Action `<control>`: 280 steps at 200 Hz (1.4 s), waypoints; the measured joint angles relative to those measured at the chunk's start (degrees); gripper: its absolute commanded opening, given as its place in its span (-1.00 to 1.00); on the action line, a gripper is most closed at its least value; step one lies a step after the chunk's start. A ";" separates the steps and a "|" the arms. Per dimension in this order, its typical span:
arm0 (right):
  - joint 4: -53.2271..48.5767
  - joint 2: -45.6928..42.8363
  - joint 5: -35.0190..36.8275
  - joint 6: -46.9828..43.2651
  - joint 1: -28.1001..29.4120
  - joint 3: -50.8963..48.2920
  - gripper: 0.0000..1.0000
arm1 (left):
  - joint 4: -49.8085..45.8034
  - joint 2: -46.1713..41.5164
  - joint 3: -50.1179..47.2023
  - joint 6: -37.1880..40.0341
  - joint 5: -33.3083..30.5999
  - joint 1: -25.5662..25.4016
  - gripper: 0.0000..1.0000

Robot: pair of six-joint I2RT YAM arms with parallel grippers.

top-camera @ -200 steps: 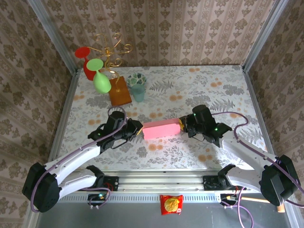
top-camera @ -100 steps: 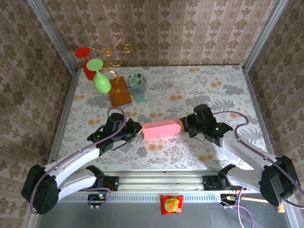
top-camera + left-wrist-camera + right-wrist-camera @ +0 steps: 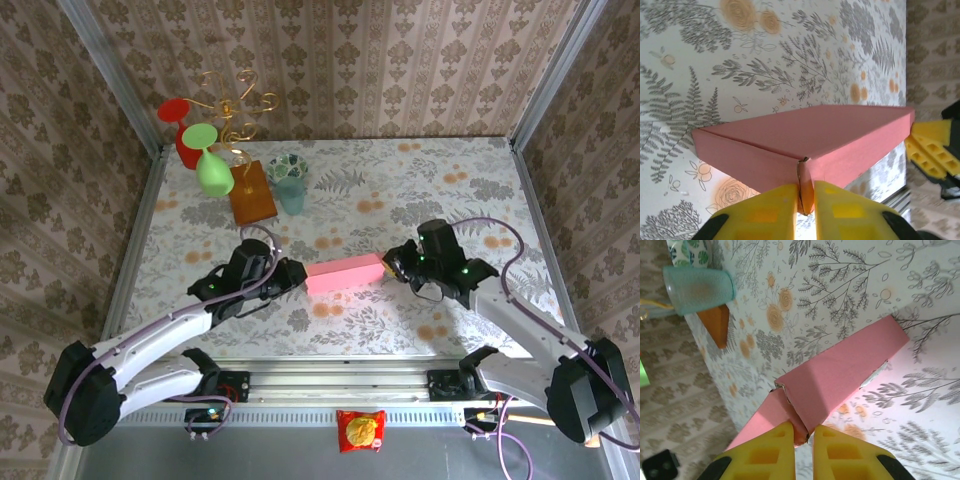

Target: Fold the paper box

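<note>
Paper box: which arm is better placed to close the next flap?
Either, likely: right jaws pinch the paper box end where a flap corner gapes; left jaws' end has one too.

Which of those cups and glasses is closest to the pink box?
The teal cup, right of the orange-brown block. The patterned cup behind it and the red glass and green glass sit farther from the pink box.

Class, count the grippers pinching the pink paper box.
2: the left gripper pinches the paper box at its left end, the right gripper at its right end.
</note>
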 measured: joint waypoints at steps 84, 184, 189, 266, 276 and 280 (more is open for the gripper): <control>-13.94 -9.31 0.96 -9.60 -1.18 -11.30 0.02 | -7.43 -0.33 -2.82 7.10 -2.56 -4.39 -0.20; -19.04 -13.18 38.12 -33.68 -3.96 10.97 1.00 | -29.42 -18.82 9.66 16.17 -29.73 16.98 1.00; -15.50 -14.27 40.39 -36.15 -4.17 7.93 1.00 | -29.33 -19.02 9.09 18.53 -32.61 17.14 1.00; 28.70 5.62 39.67 -61.81 -14.91 -16.35 1.00 | -0.04 -16.41 -18.21 53.40 -38.34 35.06 1.00; 33.14 8.57 37.44 -63.45 -16.09 -16.35 1.00 | 3.50 -12.28 -18.18 54.73 -35.52 37.79 1.00; 35.21 9.88 36.37 -64.19 -16.68 -16.35 1.00 | 5.09 -10.56 -18.14 55.17 -34.49 38.56 1.00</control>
